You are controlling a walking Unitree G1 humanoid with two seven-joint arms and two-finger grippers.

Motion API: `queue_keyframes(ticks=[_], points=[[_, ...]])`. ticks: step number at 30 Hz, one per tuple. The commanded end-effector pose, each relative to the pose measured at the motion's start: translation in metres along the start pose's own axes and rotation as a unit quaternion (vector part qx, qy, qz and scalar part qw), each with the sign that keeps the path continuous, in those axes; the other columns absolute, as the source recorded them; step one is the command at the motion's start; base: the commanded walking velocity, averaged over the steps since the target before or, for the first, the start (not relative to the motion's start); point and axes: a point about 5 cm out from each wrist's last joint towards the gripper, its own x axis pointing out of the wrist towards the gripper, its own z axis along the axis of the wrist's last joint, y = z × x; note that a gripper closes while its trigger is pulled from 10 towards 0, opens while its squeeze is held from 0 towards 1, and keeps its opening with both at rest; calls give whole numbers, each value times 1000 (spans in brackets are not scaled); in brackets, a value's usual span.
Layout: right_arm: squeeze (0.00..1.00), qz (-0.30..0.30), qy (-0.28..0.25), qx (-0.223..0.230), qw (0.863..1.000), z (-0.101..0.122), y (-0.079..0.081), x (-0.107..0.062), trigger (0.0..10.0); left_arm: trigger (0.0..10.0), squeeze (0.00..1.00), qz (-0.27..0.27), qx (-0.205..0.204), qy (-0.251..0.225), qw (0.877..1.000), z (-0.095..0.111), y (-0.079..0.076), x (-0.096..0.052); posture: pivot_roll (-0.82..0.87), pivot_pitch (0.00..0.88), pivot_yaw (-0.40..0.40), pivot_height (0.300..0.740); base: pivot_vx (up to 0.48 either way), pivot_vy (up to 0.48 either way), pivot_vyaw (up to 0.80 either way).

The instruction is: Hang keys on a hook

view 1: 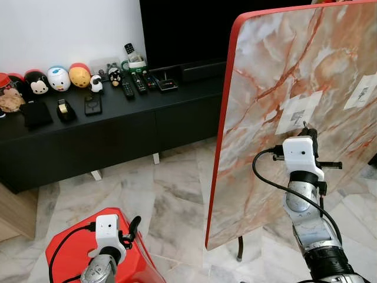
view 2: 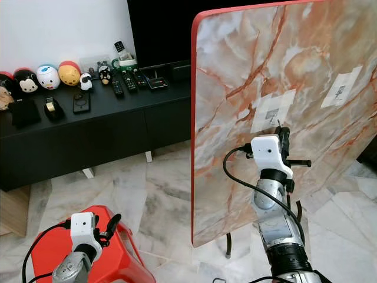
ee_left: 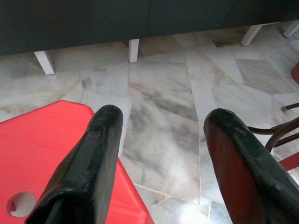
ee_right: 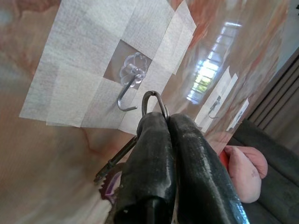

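A marble-patterned board with a red rim stands upright at the right. A clear hook with a metal tip is taped to it under white tape. My right gripper is raised close to that hook and is shut on the keys. The key ring sticks out above the fingertips, just beside the hook's tip, and a key hangs below. A second taped hook sits farther along the board. My left gripper hangs low over a red stool, open and holding nothing.
A long black TV cabinet runs along the wall, carrying toy figures, remotes and a tape dispenser. A dark TV stands behind it. Marble floor lies between the cabinet, the stool and the board.
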Motion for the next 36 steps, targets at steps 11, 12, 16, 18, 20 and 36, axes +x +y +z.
queue_keyframes(ticks=[11,12,16,18,20,36], points=[[0,16,-12,-33,999,6,2,2,10000,10000,0,-8,5,3,1000,-2,-3,-1,-23,8,-39,740,0,0,0],[0,18,-14,-36,999,6,3,2,10000,10000,0,-8,5,3,1000,-3,-3,-1,-23,9,-40,740,0,0,0],[0,17,-12,-38,999,6,3,2,10000,10000,0,-7,4,3,1000,-3,-3,-1,-22,11,-41,740,0,0,0],[0,17,-11,-40,999,5,2,1,10000,10000,0,-8,4,3,1000,-3,-4,-1,-24,12,-41,740,0,0,0],[0,16,-9,-39,999,5,2,1,10000,10000,0,-8,4,4,1000,-3,-4,-2,-25,14,-41,740,0,0,0],[941,38,-8,0,999,4,4,-2,10000,10000,0,-4,2,7,1000,-4,-4,-2,-25,16,-42,740,0,0,0]])
